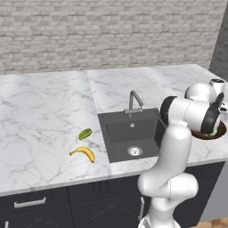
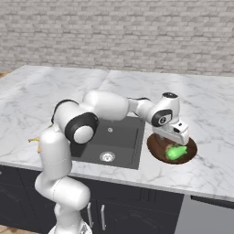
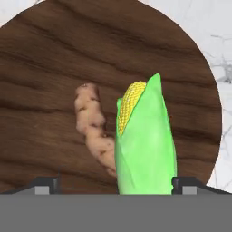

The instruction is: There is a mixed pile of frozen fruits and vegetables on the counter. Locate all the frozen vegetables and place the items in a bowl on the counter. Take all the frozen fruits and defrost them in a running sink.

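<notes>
Arm [image 2: 109, 106]: glossy white rounded link shells, bulbous at elbow and shoulder, with dark grey to black bands at the joints. One large joint carries a dark round end cap with a grey centre. Wrist housing white, with a dark ring and a small round cap on top. Gripper [image 3: 116, 185]: two small dark finger tips with light grey pads.

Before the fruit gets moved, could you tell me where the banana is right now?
In the left base view, the banana lies on the counter left of the sink, just in front of the olive-green fruit.
</notes>
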Motion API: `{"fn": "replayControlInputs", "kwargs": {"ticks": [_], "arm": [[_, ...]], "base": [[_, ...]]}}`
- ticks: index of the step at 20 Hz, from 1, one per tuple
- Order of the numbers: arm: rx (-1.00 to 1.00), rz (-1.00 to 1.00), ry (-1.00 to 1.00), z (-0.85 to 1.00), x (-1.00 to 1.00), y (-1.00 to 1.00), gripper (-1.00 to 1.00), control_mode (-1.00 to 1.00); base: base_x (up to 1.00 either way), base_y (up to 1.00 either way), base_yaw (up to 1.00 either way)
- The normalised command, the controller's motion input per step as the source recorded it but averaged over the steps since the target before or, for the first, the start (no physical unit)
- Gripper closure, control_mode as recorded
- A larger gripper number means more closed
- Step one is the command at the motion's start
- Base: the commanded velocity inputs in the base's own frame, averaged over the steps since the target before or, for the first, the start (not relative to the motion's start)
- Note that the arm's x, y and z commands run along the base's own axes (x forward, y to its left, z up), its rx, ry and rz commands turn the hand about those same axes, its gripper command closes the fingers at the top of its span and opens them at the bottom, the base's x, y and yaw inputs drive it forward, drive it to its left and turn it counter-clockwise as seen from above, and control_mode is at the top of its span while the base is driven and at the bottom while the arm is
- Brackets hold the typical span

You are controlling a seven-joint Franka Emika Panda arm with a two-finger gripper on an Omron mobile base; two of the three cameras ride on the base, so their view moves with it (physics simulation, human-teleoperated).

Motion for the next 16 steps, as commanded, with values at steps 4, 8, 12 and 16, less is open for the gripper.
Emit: {"fn": "replayControlInputs", "kwargs": {"ticks": [4, 8, 12, 16], "arm": [[-0.01, 0.05, 0.00, 0.34, -0.16, 0.29, -1.00, -1.00], [-0.03, 0.08, 0.00, 0.28, -0.18, 0.45, -1.00, -1.00], [-0.01, 0.07, 0.00, 0.17, -0.11, 0.35, -1.00, -1.00], [0.01, 0.07, 0.04, -0.04, -0.01, 0.36, -1.00, -1.00]], "base": [[0.00, 0.00, 0.00], [0.00, 0.00, 0.00], [0.00, 0.00, 0.00], [0.00, 0.00, 0.00]]}}
